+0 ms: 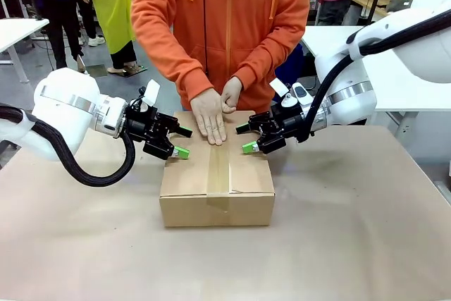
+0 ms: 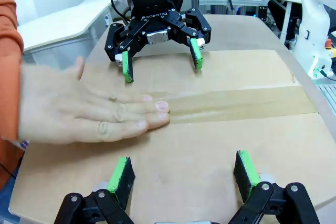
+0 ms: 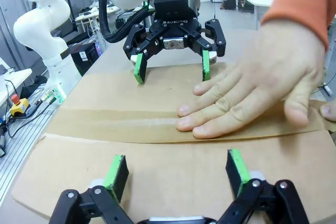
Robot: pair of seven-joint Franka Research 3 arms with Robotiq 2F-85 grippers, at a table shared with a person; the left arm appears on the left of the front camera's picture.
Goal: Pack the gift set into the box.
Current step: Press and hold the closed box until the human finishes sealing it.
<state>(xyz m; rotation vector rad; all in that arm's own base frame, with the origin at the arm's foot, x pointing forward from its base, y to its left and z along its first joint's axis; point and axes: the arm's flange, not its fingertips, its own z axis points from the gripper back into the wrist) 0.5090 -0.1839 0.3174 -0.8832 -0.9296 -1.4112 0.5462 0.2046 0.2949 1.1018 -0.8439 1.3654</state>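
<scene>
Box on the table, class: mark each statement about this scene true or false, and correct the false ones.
1. The box has its top flaps closed. True.
2. A strip of brown tape runs along the seam. True.
3. The left gripper is shut on a flap. False: it is open, holding nothing.
4. The person's hand presses flat on the box top. True.
5. The right gripper holds a tape roll. False: it is open and empty.

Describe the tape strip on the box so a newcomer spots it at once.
On the tan table sits a closed brown corrugated cardboard box. Down its top's middle, under the person's flat hand, runs a glossy brown tape strip, shinier than the matte flaps.
</scene>
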